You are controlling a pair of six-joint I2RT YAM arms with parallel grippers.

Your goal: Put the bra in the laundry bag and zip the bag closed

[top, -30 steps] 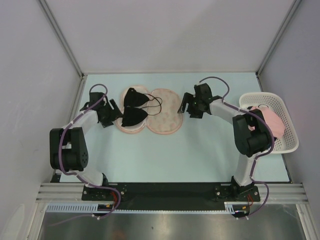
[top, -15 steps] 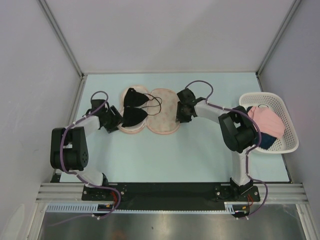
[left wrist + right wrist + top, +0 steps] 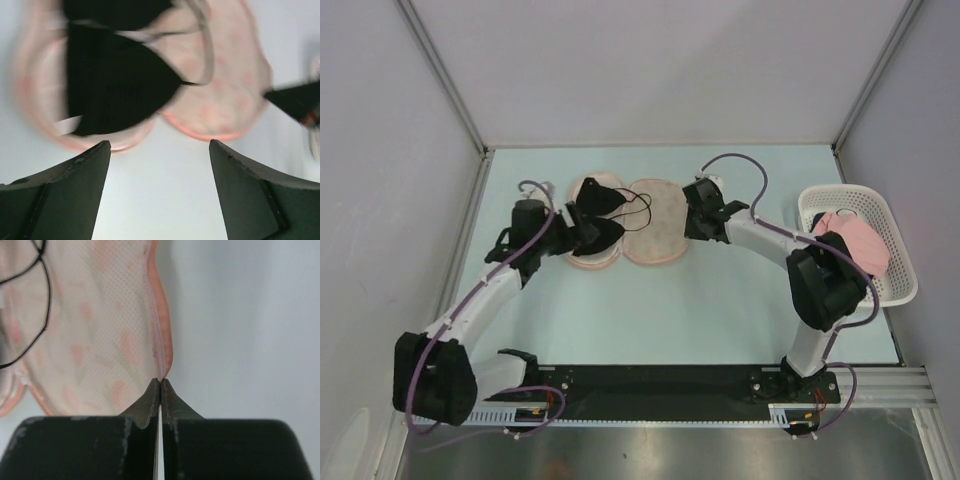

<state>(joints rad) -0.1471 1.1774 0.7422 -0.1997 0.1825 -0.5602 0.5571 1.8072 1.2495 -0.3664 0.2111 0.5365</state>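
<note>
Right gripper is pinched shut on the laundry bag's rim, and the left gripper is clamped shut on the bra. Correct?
Not quite: the left gripper is open, fingers spread, holding nothing, with the bra lying beyond them, as the left wrist view shows. The right gripper is indeed pinched shut on the rim of the laundry bag.

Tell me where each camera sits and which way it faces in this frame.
Top external: fixed above and behind the arms, looking down on the table; both arms show, bases at the bottom.
Left wrist: on the left arm, facing the bra lying on the open laundry bag; two spread fingers of the left hand show.
Right wrist: on the right arm, facing the laundry bag's rim, which the shut right hand pinches.
Shared: both wrist views show the laundry bag's patterned half.
</note>
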